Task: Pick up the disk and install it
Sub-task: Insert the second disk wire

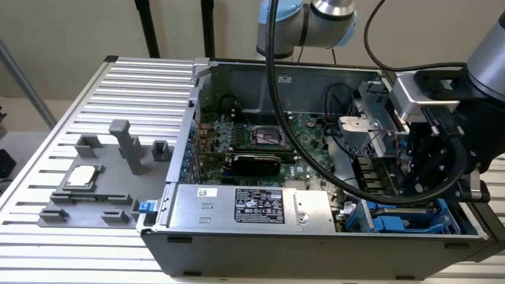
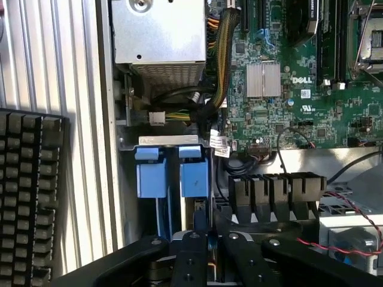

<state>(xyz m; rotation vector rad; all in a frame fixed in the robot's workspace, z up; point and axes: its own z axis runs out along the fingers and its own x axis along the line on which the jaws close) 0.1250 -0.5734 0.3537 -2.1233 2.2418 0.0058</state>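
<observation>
The disk (image 2: 195, 177) stands on edge in the blue drive bay (image 1: 394, 223) at the case's front corner, on the exterior view's right. Its blue bracket end faces the motherboard, and a thin grey edge runs back between my fingers. A second blue caddy (image 2: 149, 174) sits in the slot beside it. My gripper (image 2: 203, 232) reaches down into the bay with its black fingers (image 2: 189, 254) closed around the disk's near end. In the exterior view the gripper (image 1: 416, 186) hangs low inside the case, above the blue bay.
The open computer case (image 1: 316, 248) holds a power supply (image 1: 245, 204), a motherboard (image 1: 268, 136) and thick black cables (image 1: 316, 160) next to the bay. A grey fixture (image 1: 87, 201) with a square CPU chip (image 1: 83, 176) lies on the slatted table. A black keyboard (image 2: 30, 191) lies outside the case.
</observation>
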